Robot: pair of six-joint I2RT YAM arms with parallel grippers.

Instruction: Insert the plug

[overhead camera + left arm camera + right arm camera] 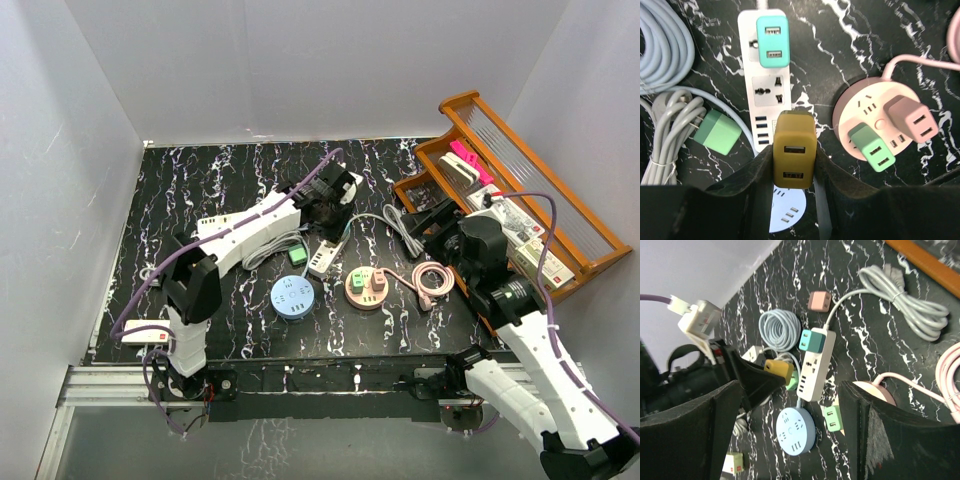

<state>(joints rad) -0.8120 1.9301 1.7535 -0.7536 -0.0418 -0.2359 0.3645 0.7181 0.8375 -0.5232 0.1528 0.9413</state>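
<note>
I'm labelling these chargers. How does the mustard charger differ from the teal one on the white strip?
Colour: the mustard charger is yellow-brown, the teal charger blue-green. State: the mustard charger is gripped by the left gripper and sits in no socket, while the teal charger is plugged into the white power strip. Both are boxy, with two USB ports on the face.

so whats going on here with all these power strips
The left pincer is shut on a mustard-yellow USB adapter and holds it over the USB end of the white power strip. A teal adapter fills one socket there; the one next to it is free. The plug is not in yet. The right pincer is open and empty, over by the pink round socket.
</note>
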